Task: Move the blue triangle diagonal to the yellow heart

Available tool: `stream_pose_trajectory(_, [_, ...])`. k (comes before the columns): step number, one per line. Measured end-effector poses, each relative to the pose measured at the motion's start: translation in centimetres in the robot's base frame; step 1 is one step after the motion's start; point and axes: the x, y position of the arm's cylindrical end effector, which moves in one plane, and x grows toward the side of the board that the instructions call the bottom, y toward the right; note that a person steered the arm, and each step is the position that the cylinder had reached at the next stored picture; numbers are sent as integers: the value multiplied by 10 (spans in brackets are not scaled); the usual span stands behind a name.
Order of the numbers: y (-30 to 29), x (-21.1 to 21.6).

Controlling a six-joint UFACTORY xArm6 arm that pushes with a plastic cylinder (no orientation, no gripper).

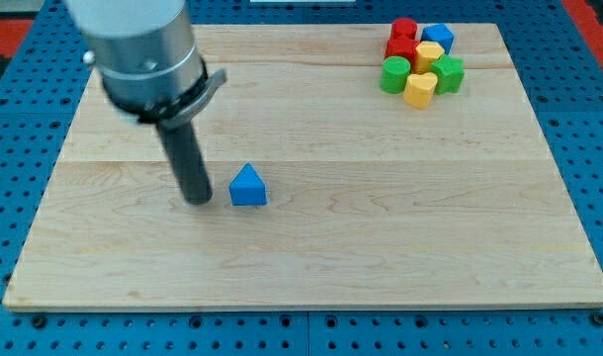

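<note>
**Tip beside the blue triangle, the long push not yet made**

There are no fingers on this arm, so nothing is grasped or released; it ends in a dark rod, and its tip (198, 201) rests on the desk (381, 247) in the view's left half. Just to the tip's right sits the blue triangle (247, 186), close by but with a thin strip of bare wood showing between them, so I would say they are not quite touching.

Well away from the tip, up toward the view's top right, the other blocks huddle together. The yellow heart (419, 89) lies at the near edge of that cluster, with a green block (394, 73) on its left and another green one (449, 73) on its right. Behind them stand a second yellow block (429, 55), two red blocks (401, 40) and a blue cube (438, 37).

As I judge it, the task is barely begun: the triangle is far from the heart, and nearly the whole trip across the desk remains, ending at a spot off one of the heart's corners.

The triangle itself is a small, bright blue wedge, standing with its point up and its flat face toward the view's bottom, quite alone on the pale wood.
</note>
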Motion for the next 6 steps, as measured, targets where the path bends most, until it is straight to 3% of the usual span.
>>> stream_pose_trajectory(1, [34,-9])
stream_pose_trajectory(2, [43,30])
stream_pose_trajectory(3, [34,52])
stream_pose_trajectory(4, [67,59])
stream_pose_trajectory(5, [103,49])
stream_pose_trajectory(6, [116,1])
